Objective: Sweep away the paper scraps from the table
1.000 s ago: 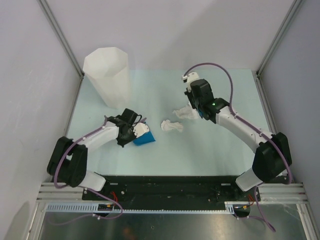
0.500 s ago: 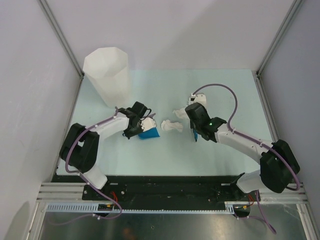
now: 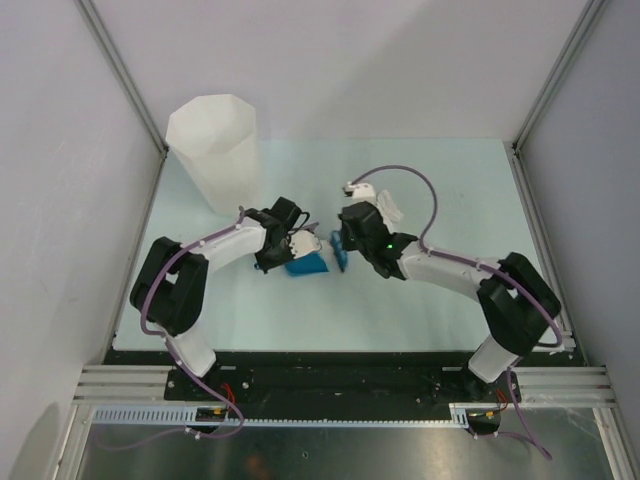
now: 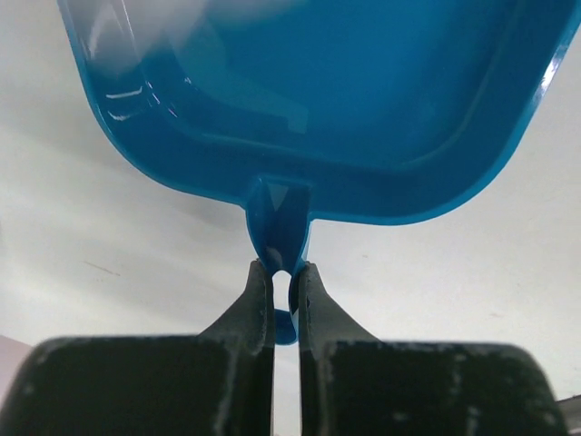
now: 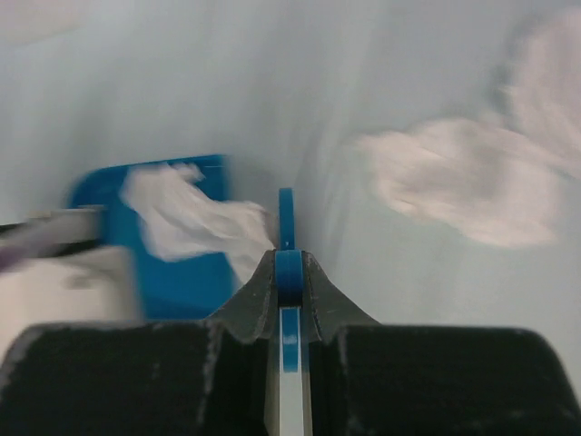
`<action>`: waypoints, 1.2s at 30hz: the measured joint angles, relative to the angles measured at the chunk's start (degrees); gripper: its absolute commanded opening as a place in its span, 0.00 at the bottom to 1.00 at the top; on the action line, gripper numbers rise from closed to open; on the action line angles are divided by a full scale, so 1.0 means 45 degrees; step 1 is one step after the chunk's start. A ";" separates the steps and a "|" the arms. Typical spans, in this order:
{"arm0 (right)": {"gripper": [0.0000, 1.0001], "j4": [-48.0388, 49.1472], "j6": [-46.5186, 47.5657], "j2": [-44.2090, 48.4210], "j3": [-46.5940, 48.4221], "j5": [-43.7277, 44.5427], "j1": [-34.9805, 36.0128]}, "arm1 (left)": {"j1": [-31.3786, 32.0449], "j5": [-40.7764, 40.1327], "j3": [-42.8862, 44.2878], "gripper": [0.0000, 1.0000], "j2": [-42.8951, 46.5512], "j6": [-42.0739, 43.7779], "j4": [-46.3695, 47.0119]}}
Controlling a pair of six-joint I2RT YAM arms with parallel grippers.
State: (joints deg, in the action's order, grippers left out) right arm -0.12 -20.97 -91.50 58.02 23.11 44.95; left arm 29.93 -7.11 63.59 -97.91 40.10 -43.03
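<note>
Two crumpled white paper scraps show: one wad sits in the blue plastic dustpan, the other lies on the pale mint-green surface by the right arm. Mid-surface, the left hand is clamped on the pan's handle w/ the pan low; the right hand, reaching across, is pinched on a thin blue sweeper blade at the pan's mouth.

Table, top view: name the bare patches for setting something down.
Bare table: the far right corner beyond the right arm; the near strip in front of the dustpan; the gap right of the bin. Crowded: the centre, around dustpan, brush and paper scraps.
</note>
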 measured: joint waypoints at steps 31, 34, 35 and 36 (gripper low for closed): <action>0.00 -0.1205 0.1783 0.2506 0.1671 0.0704 -0.0180 | -0.0398 0.2968 -0.0563 0.00 0.1953 -0.0913 -0.0126; 0.00 -0.1205 0.1783 0.2506 0.1671 0.0500 -0.0544 | -0.0359 0.3526 -0.0670 0.00 0.2545 -0.1005 -0.0345; 0.00 -0.1200 0.1778 0.2506 0.1671 0.0442 -0.0714 | -0.0340 0.3735 -0.0670 0.00 0.2807 -0.1064 -0.0398; 0.00 -0.1205 0.1763 0.2506 0.1671 0.0345 -0.0869 | -0.0316 0.3910 -0.0670 0.00 0.3123 -0.1156 -0.0461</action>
State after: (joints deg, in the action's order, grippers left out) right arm -5.54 -13.04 -80.23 65.54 24.67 41.04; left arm 28.51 10.48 60.58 -83.85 34.89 -45.10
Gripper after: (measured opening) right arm 0.089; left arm 0.054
